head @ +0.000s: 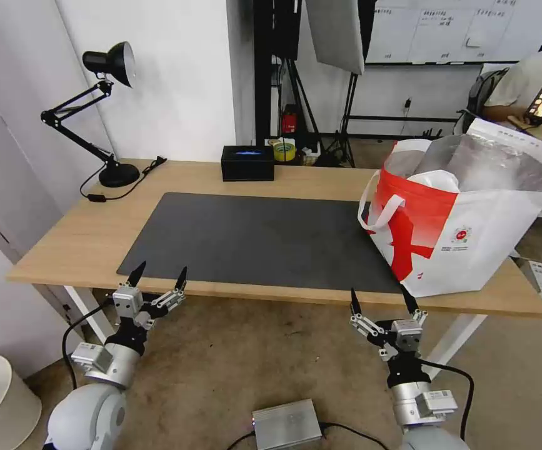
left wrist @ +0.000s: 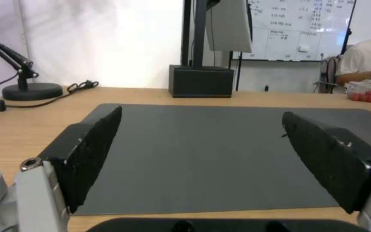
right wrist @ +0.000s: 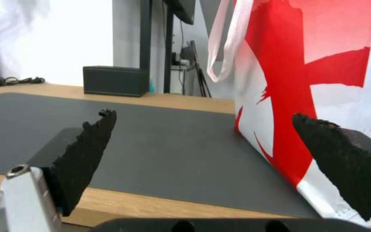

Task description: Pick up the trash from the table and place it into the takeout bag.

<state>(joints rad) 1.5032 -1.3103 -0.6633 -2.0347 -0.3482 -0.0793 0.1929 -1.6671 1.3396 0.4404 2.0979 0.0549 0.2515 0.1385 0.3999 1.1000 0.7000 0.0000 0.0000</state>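
Light-wood worktop (head: pixel 83 237) under a dark grey mat (head: pixel 258 240). Takeout bag (head: pixel 471 250) stands at 3 o'clock on the mat's edge, mouth open, white plastic showing inside. Black tissue box (head: pixel 247 162) at 12 o'clock; desk lamp (head: pixel 105 112) at 10. Left gripper (head: pixel 159 275) at 7, right gripper (head: pixel 381 299) at 5, both released, hanging just off the near edge.

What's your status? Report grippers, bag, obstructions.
Left gripper open, right gripper open, both off table's near edge. Takeout bag upright on mat's right end. Fruit tray visible near bag, exact spot unclear. Nothing between grippers and bag.
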